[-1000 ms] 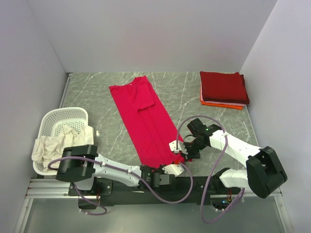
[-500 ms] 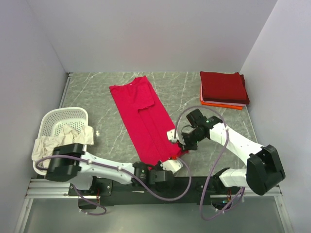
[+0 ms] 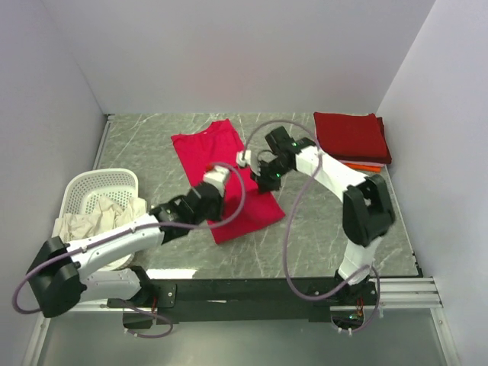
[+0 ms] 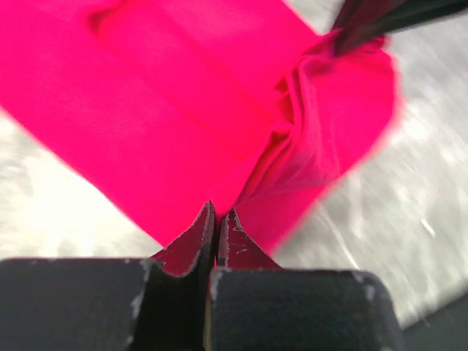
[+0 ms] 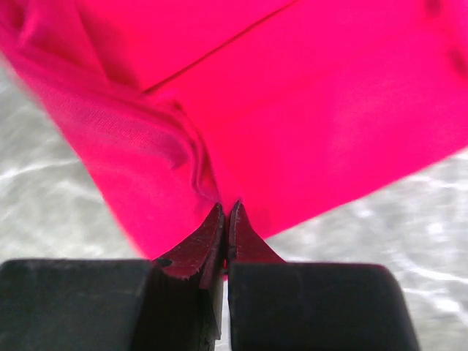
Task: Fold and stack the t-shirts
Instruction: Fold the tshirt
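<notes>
Between my two pincers, on the grey marbled tabletop [image 3: 328, 221], lies the large crimson-red t-shirt [image 3: 207, 149], spread long and narrow, its collar end farthest from my bases. My left pincer [image 4: 217, 216] is closed tight on a pinch of this shirt's cloth; in its wrist view the two dark fingers meet with red fabric pressed between them, and a bunched, wrinkled fold runs away from the tips toward the upper right. My right pincer [image 5: 225, 218] is likewise clamped on the same shirt, fingers together, with a creased ridge of cloth rising just left of the tips and a smooth flat layer spreading beyond them. From above, both pincers sit over the middle of the shirt, the left one at its left side and the right one at its right edge, near each other but apart. The shirt's near end is held up off the tabletop by both pincers. To the right of my right pincer and farther back, folded dark maroon t-shirts [image 3: 351, 136] rest stacked on a folded orange t-shirt [image 3: 358, 165], well apart from the red one. To the left of my left pincer stands a white slotted laundry basket [image 3: 107, 177] holding crumpled cream-white cloth [image 3: 84, 225] that spills over its near rim.
</notes>
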Controlling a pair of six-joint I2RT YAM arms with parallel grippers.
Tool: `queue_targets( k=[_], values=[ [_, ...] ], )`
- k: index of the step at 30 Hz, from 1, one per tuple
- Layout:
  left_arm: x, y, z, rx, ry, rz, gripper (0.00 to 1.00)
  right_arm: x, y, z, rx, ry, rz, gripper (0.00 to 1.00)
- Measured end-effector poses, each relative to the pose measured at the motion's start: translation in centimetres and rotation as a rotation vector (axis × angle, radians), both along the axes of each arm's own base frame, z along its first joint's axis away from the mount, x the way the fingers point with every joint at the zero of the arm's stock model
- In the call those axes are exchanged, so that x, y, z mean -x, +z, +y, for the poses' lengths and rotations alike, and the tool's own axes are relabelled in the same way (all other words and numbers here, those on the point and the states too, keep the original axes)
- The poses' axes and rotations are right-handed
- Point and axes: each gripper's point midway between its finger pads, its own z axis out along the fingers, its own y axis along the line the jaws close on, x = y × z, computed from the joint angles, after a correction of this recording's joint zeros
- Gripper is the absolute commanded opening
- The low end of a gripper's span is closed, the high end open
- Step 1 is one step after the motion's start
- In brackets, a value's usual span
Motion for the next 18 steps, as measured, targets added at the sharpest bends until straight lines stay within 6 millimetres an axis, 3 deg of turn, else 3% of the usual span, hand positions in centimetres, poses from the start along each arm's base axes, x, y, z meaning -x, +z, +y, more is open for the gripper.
queue_targets(
  k=[5, 9, 13, 18],
  values=[
    [-5.9, -2.2, 4.0, -0.026, 0.135, 0.046, 0.00, -6.7, 0.4, 2.6, 0.011, -0.094, -0.052, 0.00],
    [-9.9, -4.7, 5.5, -0.060, 0.188, 0.109, 0.01, -11.4, -0.1, 4.2, 0.017, -0.170, -0.097, 0.00],
    [-13.6, -5.5, 6.7, -0.063, 0.234, 0.123, 0.00, -14.2, -1.5, 4.8, 0.033, -0.242, -0.120, 0.00],
    [-15.9, -5.0, 7.3, -0.051, 0.238, 0.111, 0.00, -16.4, -3.3, 5.1, 0.053, -0.309, -0.140, 0.00]
  ],
)
